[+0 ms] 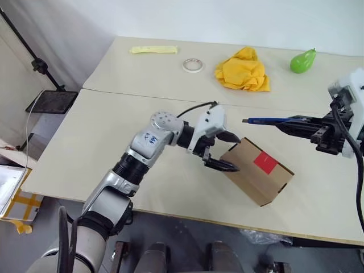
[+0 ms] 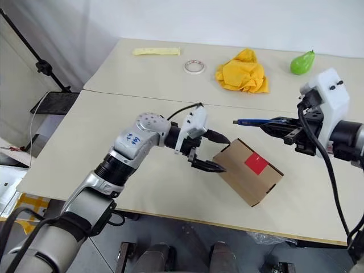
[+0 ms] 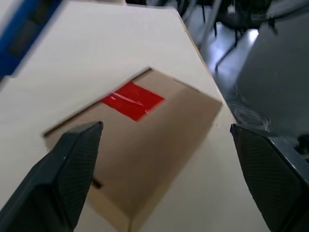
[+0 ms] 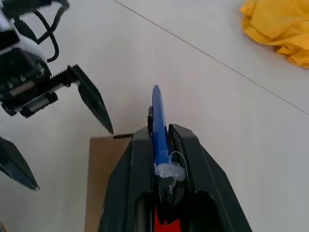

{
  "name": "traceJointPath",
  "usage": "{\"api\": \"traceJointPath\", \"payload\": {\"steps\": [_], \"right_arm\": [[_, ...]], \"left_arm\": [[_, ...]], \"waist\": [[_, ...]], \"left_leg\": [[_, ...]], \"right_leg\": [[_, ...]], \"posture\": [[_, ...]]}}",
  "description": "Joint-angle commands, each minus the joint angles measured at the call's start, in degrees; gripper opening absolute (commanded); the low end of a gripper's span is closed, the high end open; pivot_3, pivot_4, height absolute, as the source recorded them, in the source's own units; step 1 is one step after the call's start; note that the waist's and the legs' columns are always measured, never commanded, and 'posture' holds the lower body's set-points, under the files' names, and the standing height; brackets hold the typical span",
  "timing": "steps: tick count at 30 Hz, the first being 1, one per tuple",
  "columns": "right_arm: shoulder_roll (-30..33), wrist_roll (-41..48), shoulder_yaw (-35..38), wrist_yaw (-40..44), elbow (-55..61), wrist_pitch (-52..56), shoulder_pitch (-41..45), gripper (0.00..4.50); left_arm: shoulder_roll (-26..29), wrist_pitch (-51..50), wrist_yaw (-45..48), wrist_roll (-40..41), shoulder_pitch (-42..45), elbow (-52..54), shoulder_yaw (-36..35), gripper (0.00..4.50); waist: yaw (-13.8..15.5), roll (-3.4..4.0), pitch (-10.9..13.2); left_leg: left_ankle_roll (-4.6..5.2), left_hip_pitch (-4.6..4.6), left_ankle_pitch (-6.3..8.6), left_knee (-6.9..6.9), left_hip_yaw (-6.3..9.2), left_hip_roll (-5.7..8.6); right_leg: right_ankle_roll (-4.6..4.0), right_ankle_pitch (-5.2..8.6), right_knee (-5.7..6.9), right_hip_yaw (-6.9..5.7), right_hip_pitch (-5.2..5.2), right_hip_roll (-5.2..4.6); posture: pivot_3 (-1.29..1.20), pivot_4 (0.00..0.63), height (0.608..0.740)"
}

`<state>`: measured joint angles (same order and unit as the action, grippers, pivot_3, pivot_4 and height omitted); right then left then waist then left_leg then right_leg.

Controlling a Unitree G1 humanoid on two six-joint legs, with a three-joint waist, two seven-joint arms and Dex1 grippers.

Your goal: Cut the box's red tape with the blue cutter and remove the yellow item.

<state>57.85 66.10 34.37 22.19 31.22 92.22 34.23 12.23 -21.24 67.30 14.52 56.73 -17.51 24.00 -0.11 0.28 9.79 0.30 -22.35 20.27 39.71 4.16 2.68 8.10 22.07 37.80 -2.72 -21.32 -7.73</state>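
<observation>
The left end effector (image 1: 219,151) is held wide open at the far left end of the box (image 1: 257,170), one finger above that end and one beside it; contact cannot be confirmed. The box rests closed on the near table (image 1: 91,148), angled to its front edge. The red tape (image 1: 265,163) is seen intact on the top face of the box, so the cut is judged not yet made.

The right end effector (image 1: 296,126) is clamped on the blue cutter (image 1: 267,120), which is held roughly level above the far side of the box, its dark tip pointing toward the left end effector and clear of the tape.

The yellow item is presumed to be inside the closed box. Remaining steps: tape cutting, flap opening, item removal.

On the far table, an orange-yellow cloth (image 1: 243,70), a tape roll (image 1: 193,65), a pale yellow strip (image 1: 153,50) and a green pear (image 1: 302,61) are placed.
</observation>
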Motion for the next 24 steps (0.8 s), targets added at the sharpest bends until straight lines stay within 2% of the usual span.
{"api": "traceJointPath", "payload": {"steps": [1,9,15,21,24], "right_arm": [[1.7,4.5,4.4,-4.2,2.1,0.3,-1.7,0.18],[2.2,12.7,8.5,-12.9,2.3,-0.9,-5.7,0.18],[4.9,21.0,8.7,-20.1,1.6,-6.6,-10.4,0.18],[8.9,27.8,8.5,-25.6,1.5,-13.9,-17.9,0.18],[11.1,29.1,8.6,-26.2,1.3,-16.3,-20.8,0.18]], "left_arm": [[-1.8,7.3,-3.0,-5.3,1.7,-4.4,0.7,4.5],[-6.5,9.7,-3.0,-6.5,6.2,-12.5,-1.9,4.5],[-8.7,6.7,-2.0,-4.9,7.8,-13.4,-4.1,4.5],[-10.8,7.5,-4.9,-7.8,9.4,-16.5,-4.4,4.5],[-11.9,8.9,-6.5,-9.6,9.9,-18.3,-4.0,3.93]], "waist": [[0.2,-0.02,0.0],[1.0,-0.14,0.1],[1.5,-0.16,0.1],[1.6,-0.22,0.1],[1.6,-0.27,0.2]], "left_leg": [[0.0,0.01,0.0,0.03,0.0,-0.01],[0.0,-0.05,0.0,0.2,-0.01,0.0],[0.01,-0.06,0.0,0.19,-0.01,0.0],[0.01,-0.07,0.01,0.21,-0.04,-0.01],[0.03,-0.08,0.02,0.2,-0.07,0.02]], "right_leg": [[0.02,-0.01,0.01,0.01,0.01,0.0],[0.14,-0.07,0.0,0.03,0.02,-0.02],[0.15,-0.08,0.0,0.03,0.0,-0.02],[0.15,-0.08,-0.01,0.02,0.01,-0.02],[0.17,-0.09,-0.04,0.02,0.02,-0.03]], "posture": [[0.0,0.15,0.74],[0.0,0.15,0.74],[0.0,0.15,0.74],[0.0,0.15,0.74],[0.0,0.15,0.74]]}}
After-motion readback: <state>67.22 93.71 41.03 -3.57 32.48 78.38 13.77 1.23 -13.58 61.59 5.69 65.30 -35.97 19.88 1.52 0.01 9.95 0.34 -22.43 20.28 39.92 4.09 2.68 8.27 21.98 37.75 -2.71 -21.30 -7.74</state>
